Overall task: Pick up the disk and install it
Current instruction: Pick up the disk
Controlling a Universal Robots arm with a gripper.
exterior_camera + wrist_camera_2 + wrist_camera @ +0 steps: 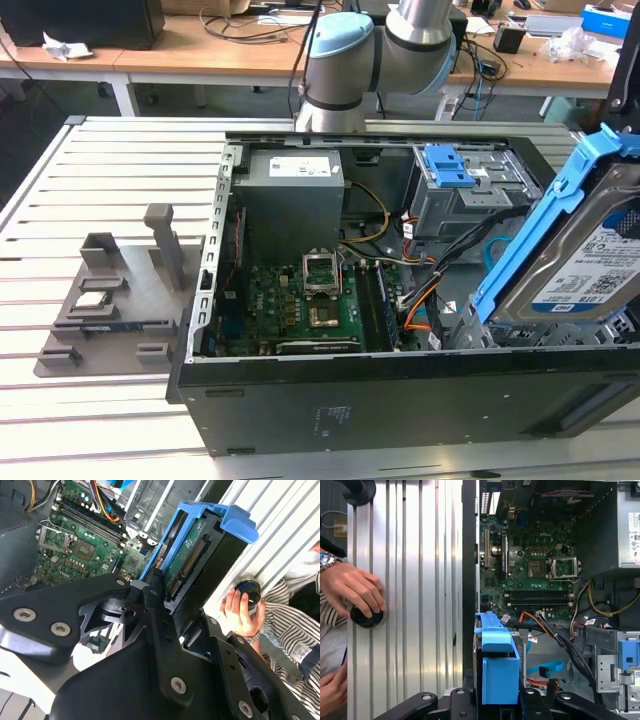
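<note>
The disk (pixel 590 262) is a silver drive with a white-and-blue label in a bright blue bracket. It hangs tilted on edge above the open computer case (pixel 400 380), at the exterior view's right. Both wrist views show the disk (pixel 187 555) (pixel 497 665) edge-on between the black fingers of my gripper (pixel 172 607) (pixel 497 702), which is shut on it. Beyond it lie the green motherboard (pixel 535 570) and loose cables (pixel 545 630).
A grey metal cage with a blue latch (pixel 447 166) sits at the case's far right corner, next to the power supply (pixel 295 190). A grey fixture (pixel 110 300) stands on the slatted table (pixel 100 180). A person's hand (pixel 352 587) rests on a black knob beside the case.
</note>
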